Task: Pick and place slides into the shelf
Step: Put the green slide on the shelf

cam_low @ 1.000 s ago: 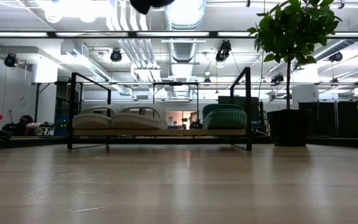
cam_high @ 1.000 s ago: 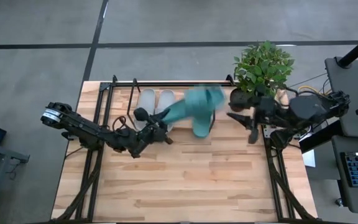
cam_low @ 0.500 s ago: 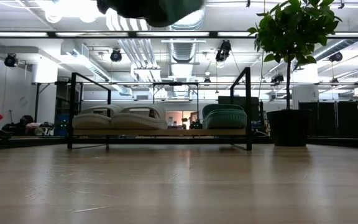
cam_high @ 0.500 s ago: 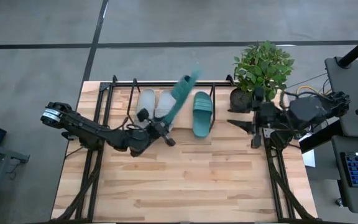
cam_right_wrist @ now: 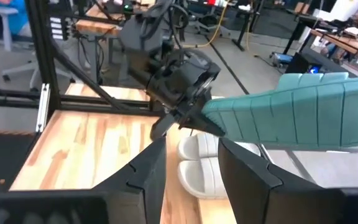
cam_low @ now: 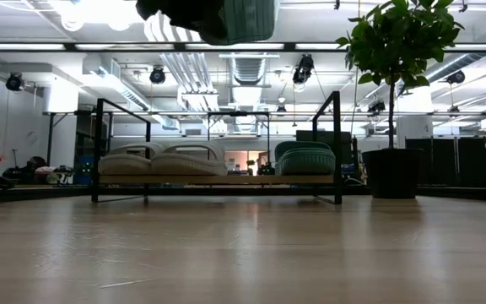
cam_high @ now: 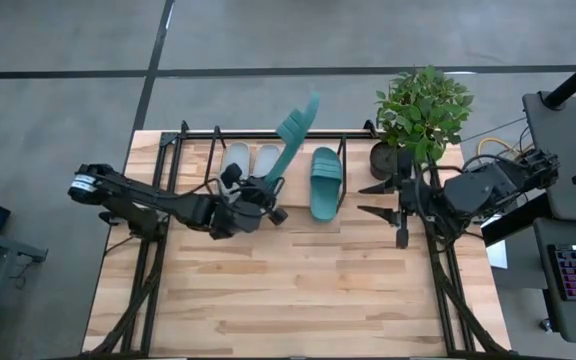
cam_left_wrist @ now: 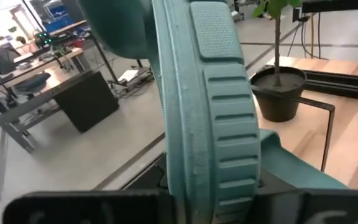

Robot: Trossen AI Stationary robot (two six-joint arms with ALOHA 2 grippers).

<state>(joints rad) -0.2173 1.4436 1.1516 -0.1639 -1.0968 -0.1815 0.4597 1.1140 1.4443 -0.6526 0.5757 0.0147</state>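
— While the worktop (cam_high: pixel 298 290) carries everything, what sits at its twelve o'clock edge?
— A shelf (cam_high: pixel 268 135), with the plant (cam_high: pixel 420 110) at about two o'clock.
— And the slides?
— Both grey slides (cam_high: pixel 250 163) lie in the shelf, one teal slide (cam_high: pixel 325 183) beside them at their three o'clock.
— The other teal slide (cam_high: pixel 290 150)?
— Lifted, tilted up over the shelf, clenched in the left hand (cam_high: pixel 265 196).
— The right hand (cam_high: pixel 376 199)?
— Released, fingers apart, near the plant.
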